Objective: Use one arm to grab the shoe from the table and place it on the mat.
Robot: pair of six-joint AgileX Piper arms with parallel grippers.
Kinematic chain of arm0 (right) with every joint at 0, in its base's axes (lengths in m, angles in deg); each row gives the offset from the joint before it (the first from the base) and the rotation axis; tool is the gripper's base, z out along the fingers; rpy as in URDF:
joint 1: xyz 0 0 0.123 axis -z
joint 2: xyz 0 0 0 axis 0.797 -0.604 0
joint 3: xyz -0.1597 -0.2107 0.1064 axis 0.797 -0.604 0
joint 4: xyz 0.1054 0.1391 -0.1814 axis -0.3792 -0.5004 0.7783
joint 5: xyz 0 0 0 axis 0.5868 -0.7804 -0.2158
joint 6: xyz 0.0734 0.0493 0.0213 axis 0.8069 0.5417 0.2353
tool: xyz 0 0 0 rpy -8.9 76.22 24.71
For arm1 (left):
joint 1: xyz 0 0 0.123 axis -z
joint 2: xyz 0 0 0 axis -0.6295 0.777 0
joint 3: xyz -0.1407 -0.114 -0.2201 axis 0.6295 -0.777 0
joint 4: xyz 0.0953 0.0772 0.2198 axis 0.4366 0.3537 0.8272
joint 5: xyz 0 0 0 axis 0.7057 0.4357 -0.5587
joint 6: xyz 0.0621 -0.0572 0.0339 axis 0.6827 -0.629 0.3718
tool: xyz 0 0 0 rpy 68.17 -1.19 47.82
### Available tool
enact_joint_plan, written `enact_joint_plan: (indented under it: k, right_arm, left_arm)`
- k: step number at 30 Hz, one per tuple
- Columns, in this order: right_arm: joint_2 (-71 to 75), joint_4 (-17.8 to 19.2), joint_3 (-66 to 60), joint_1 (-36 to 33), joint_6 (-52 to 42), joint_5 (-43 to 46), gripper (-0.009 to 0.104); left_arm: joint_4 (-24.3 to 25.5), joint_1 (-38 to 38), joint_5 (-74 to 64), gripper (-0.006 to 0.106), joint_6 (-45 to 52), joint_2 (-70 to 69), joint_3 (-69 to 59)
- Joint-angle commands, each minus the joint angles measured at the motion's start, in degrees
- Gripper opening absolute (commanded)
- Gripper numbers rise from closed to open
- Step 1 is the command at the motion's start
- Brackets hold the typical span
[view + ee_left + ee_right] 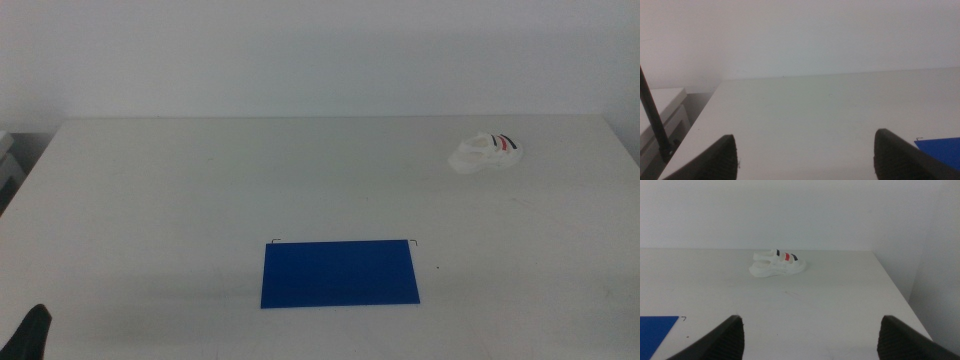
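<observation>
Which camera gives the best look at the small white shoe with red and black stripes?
The right wrist view: the small white chunky-soled shoe with red and black stripes appears side-on, larger and unobstructed, straps distinct. The middle view shows it small and washed out near the white-grey table's far right. The left wrist view misses it.

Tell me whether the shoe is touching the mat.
Apart. The middle view shows the shoe far back on the right, with bare table between it and the mat.
</observation>
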Motion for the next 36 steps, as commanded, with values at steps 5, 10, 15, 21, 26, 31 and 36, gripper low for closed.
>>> enact_joint_plan:
  k: [5,10,15,21,26,31,36]
  right_arm:
    - [-3.33,0.63,5.71,0.27,-0.88,4.16,0.071]
    - [-12.84,2.18,12.54,0.27,-0.83,4.52,0.071]
    - [-25.23,3.36,20.90,0.27,-0.88,4.55,0.071]
    - [-40.45,2.32,33.44,0.27,-0.66,4.24,0.071]
    - [-50.92,2.32,42.97,0.16,1.05,4.09,0.071]
    - [-60.68,2.32,52.56,0.02,2.80,0.19,0.071]
    - [-71.28,0.96,64.59,-2.61,3.61,-9.14,0.071]
  left_arm:
    - [-0.55,0.26,4.75,0.094,-0.27,-0.81,-0.40]
    - [-0.55,0.26,4.75,0.094,-0.27,-0.81,-0.40]
    - [-0.55,0.26,4.75,0.094,-0.27,-0.81,-0.40]
    - [-0.55,0.26,4.75,0.094,-0.27,-0.81,-0.40]
    - [-0.55,0.26,4.75,0.094,-0.27,-0.81,-0.40]
    - [-0.55,0.26,4.75,0.094,-0.27,-0.81,-0.40]
    - [-0.55,0.26,4.75,0.094,-0.27,-0.81,-0.40]
